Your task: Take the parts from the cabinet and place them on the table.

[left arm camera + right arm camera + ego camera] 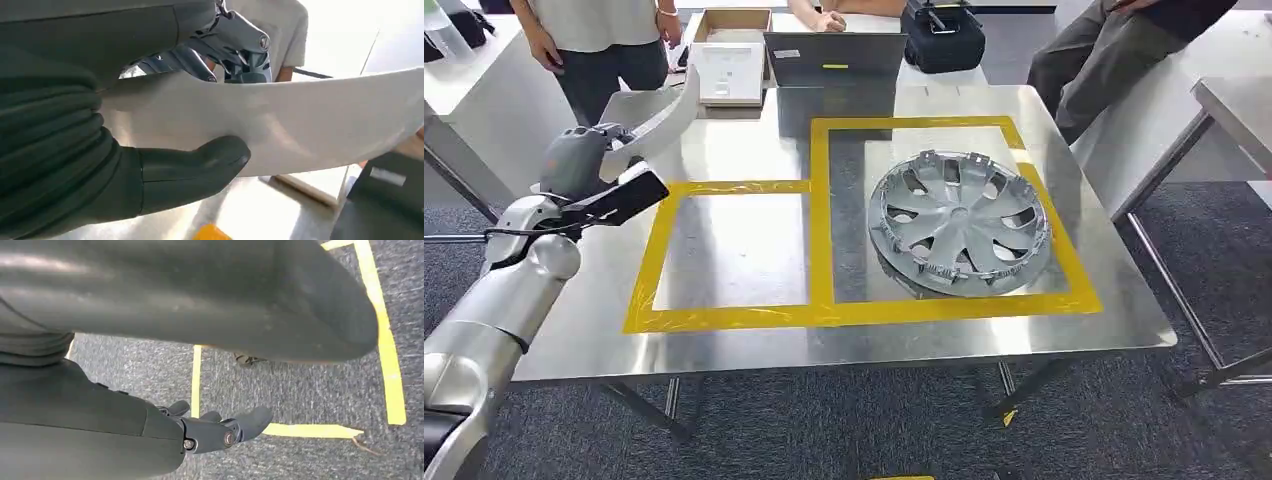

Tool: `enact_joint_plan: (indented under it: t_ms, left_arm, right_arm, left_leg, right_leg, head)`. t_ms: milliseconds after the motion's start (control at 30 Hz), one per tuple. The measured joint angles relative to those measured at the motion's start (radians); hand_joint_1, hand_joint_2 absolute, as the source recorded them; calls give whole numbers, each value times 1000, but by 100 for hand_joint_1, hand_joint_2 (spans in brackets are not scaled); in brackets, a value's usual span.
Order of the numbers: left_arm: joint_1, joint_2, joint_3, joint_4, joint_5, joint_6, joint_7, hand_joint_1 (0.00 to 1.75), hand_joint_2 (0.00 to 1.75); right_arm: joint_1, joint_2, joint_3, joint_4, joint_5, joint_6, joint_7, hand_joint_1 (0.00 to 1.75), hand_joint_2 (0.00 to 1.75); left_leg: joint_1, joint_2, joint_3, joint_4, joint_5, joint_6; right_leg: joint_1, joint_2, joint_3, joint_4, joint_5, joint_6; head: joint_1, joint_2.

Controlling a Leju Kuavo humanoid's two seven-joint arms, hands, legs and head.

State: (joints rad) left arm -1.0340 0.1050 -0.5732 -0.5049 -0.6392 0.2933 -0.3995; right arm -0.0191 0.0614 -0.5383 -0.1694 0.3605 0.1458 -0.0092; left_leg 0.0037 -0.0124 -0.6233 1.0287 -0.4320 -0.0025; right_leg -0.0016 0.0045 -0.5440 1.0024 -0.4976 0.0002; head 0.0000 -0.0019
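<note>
Steel table [724, 340]: brushed, reflective, with two rectangles of yellow tape [821, 225] sharing one edge. Larger rectangle, at 3 o'clock of the tabletop, holds a silver plastic hubcap [959, 220] lying flat — round, multi-spoke, clips around the rim, fully inside the tape. Smaller rectangle at 9 o'clock has bare metal inside.

Left arm comes in from 7 o'clock, silver shell, forearm angled up over the table's left edge. Left hand [589, 160] grips a curved trim panel [659, 115]: long, smooth, pale grey, glossy, bowed like a fender strip. In the left wrist view the thumb [200, 167] presses one face of the panel, darker fingers [240, 50] on the other side. Panel extends from the hand towards 1 o'clock, raised above the table's far-left corner, not touching it.

Right hand [220, 430] hangs over grey carpet with yellow floor lines; fingers loosely extended, holding nothing.

People stand along the far edge; cardboard box [729, 55] and black case [944, 35] there.
</note>
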Motion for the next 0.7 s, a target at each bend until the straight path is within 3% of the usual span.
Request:
enact_joint_plan:
  t_ms: [200, 567, 700]
  left_arm:
    - [-15, -86, -95, 119, -74, 52, 42, 175, 175]
    - [-22, -144, -147, 188, -98, 42, 47, 175, 175]
    - [-9, -162, -162, 207, -107, 10, 54, 175, 175]
  right_arm:
    - [1, 0, 1, 0, 19, -5, 15, 0, 0]
    - [2, 0, 5, 0, 38, 0, 17, 0, 0]
    - [1, 0, 16, 0, 56, 17, 14, 0, 0]
  left_leg:
    - [0, 0, 1, 0, 0, 0]
    - [1, 0, 2, -4, 0, 0]
    - [0, 1, 2, -4, 0, 0]
  right_leg:
    - [0, 0, 0, 0, 0, 3]
    - [1, -1, 0, 2, -2, 3]
    - [1, 0, 0, 2, -2, 3]
  head:
    - [0, 0]
    - [0, 0]
    - [0, 0]
